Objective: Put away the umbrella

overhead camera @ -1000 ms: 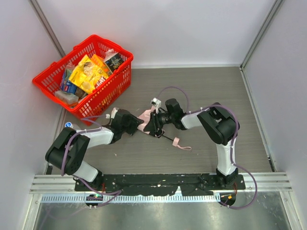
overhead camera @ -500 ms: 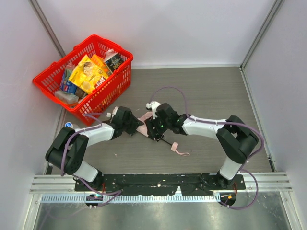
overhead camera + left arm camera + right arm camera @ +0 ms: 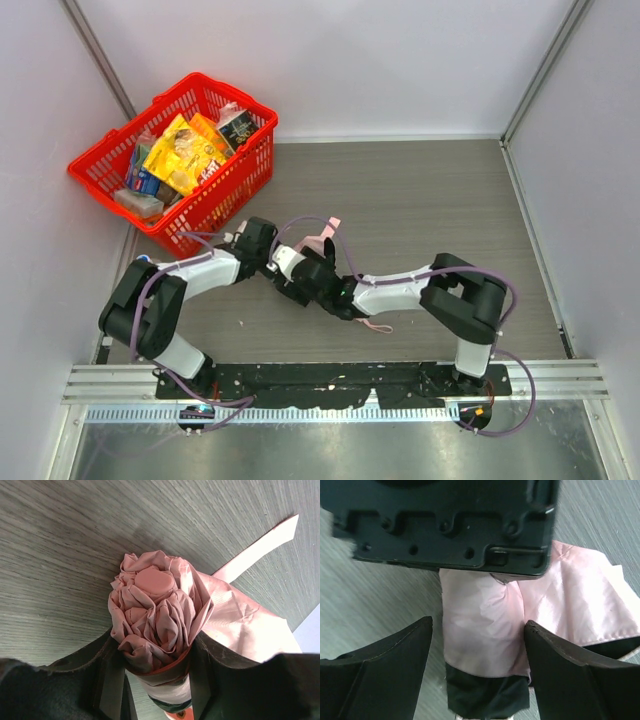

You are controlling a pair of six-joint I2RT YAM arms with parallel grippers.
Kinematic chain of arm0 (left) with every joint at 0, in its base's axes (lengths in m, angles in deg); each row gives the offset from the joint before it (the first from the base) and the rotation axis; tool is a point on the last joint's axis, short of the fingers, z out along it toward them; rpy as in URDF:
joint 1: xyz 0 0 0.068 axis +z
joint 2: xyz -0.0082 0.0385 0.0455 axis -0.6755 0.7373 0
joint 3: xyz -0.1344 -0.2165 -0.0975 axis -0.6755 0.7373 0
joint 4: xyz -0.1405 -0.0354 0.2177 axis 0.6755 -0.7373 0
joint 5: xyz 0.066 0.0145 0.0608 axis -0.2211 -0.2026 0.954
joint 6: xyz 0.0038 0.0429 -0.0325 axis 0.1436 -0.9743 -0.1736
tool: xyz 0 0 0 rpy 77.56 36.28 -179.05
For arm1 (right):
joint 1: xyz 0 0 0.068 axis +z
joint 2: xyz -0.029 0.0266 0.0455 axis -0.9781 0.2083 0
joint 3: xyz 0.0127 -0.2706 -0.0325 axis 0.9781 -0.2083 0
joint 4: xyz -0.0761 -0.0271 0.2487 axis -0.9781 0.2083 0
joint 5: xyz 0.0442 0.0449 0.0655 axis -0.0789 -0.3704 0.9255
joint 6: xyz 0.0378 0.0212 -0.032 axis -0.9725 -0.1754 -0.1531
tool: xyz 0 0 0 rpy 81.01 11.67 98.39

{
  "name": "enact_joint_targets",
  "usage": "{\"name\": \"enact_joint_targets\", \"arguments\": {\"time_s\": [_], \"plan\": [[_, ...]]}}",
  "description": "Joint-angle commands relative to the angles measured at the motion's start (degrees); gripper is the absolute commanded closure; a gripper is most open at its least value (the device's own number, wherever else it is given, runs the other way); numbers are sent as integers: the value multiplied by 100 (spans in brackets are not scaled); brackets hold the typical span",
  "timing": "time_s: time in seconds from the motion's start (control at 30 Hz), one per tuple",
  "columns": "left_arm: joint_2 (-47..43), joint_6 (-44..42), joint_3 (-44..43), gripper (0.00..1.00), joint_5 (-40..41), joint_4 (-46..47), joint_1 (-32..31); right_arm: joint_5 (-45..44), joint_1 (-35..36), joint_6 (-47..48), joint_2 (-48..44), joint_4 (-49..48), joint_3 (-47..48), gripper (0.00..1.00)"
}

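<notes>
The pale pink umbrella [image 3: 155,612] lies folded on the grey table between the two arms. My left gripper [image 3: 156,680] is shut on its bunched fabric end, one finger on each side. In the top view the left gripper [image 3: 268,258] sits just below the red basket. My right gripper [image 3: 479,625] is open and straddles the umbrella's pink fabric [image 3: 480,635] right behind the left gripper's black body; its fingers do not visibly touch it. Loose pink fabric [image 3: 318,240] and the pink wrist loop [image 3: 377,326] show in the top view. The black shaft is hidden under the right arm [image 3: 400,288].
A red basket [image 3: 215,205] full of packaged goods stands at the back left, close to the left gripper. White walls close in the table on the left, back and right. A loose pink strap [image 3: 260,542] lies on the table beside the umbrella.
My right arm has swung left and nearer, bringing its gripper up against the left gripper. The umbrella and its wrist loop have stayed in about the same place. The left gripper has moved little.
</notes>
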Motion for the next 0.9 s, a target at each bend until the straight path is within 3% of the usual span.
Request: {"name": "enact_joint_targets", "arguments": {"time_s": [0.0,0.13,0.2,0.23,0.27,0.3,0.33,0.43,0.53,0.6,0.87], "plan": [[351,-439,212,100,-98,-1569,-25,-735,101,487,452,-719,113,23],[395,-325,203,100,-186,-1630,-25,-1525,127,549,839,-992,131,30],[352,-246,238,100,-195,-1604,-25,-1790,136,540,936,-1053,70,52],[325,-220,273,100,-195,-1561,-25,-1817,110,505,963,-1045,26,72],[281,-194,291,100,-186,-1534,-25,-1791,101,479,980,-1019,-44,79],[229,-185,309,100,-160,-1508,-25,-1608,49,322,998,-914,-71,99],[159,-193,344,100,-134,-1438,-25,-1380,13,207,989,-826,-141,99],[-131,-386,650,97,-185,-518,-7,802,-494,-406,954,-448,-308,99],[-395,-334,976,48,-125,371,1,2162,-927,-874,928,-726,-571,99],[-492,-386,1073,26,-81,758,10,2945,-1129,-1217,919,-798,-730,99],[-615,-615,1179,6,-107,1164,10,5955,-2297,-2727,1410,-1789,-924,99]]}}
